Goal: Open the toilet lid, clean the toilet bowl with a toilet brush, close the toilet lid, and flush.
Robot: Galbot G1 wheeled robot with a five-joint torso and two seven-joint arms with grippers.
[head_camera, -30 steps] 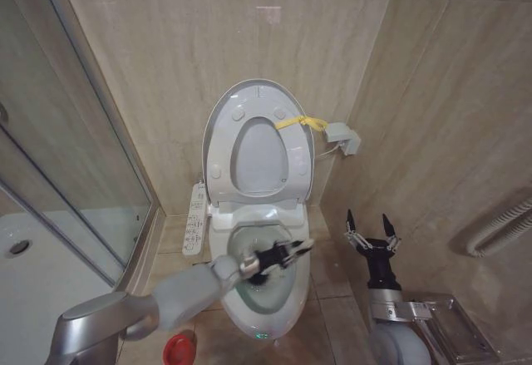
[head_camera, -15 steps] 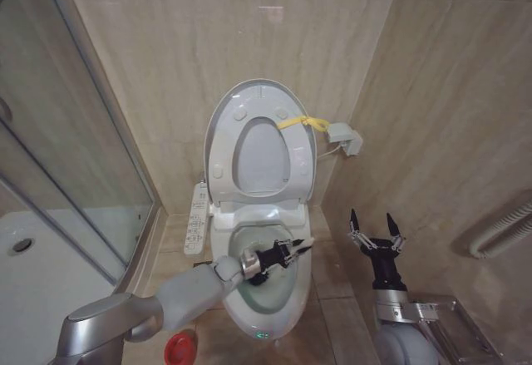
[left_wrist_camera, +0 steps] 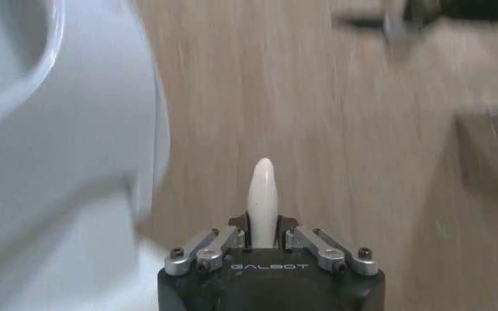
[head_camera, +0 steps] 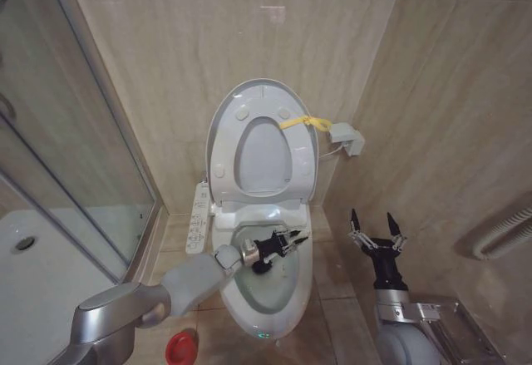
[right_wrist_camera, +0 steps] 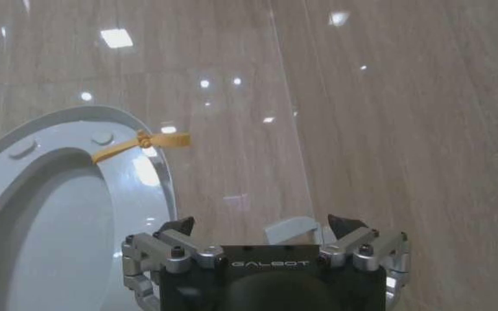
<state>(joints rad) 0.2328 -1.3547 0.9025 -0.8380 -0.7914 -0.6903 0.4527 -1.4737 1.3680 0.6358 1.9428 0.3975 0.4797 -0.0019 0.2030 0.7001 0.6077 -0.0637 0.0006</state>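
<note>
Now left claw (head_camera: 287,243) pinches toilet brush (head_camera: 261,265) over toilet bowl (head_camera: 266,294), head low inside; right claw (head_camera: 376,234) spread, beside bowl.

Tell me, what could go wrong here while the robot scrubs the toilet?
The left tool grips the toilet brush by its slim, smooth handle, so hard scrubbing might twist it loose. The toilet lid stands propped up just behind the toilet bowl; a wide sweep of the arm could knock it down. The red holder sits on the floor beside the left arm's elbow and might get tipped. The right tool waits open, clear of everything.
</note>
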